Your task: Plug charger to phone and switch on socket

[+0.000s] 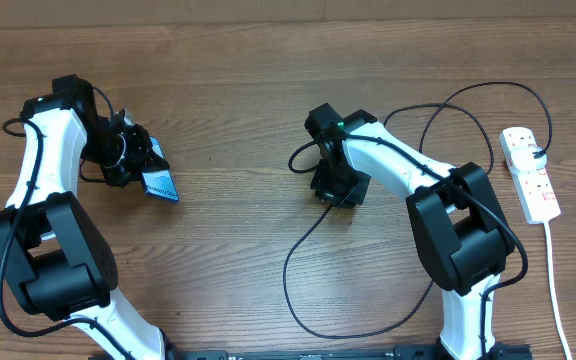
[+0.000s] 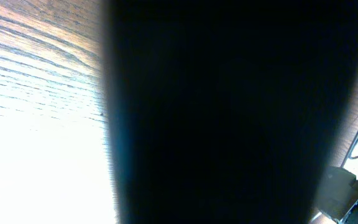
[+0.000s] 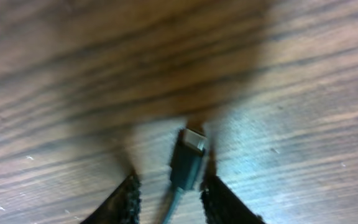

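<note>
The phone is tilted off the table, its light blue screen showing at the lower end, and my left gripper is shut on it. In the left wrist view the phone is a dark slab filling most of the frame and hiding the fingers. The charger is a thin black cable looping over the table. Its connector tip lies on the wood between the fingers of my right gripper, which is open around it with a gap on the left side. The right gripper is at the table's middle. The socket lies far right with a black plug in it.
The socket's white lead runs down the right edge toward the front. The black cable makes a large loop near the front centre and another behind the right arm. Bare wood lies between the two grippers.
</note>
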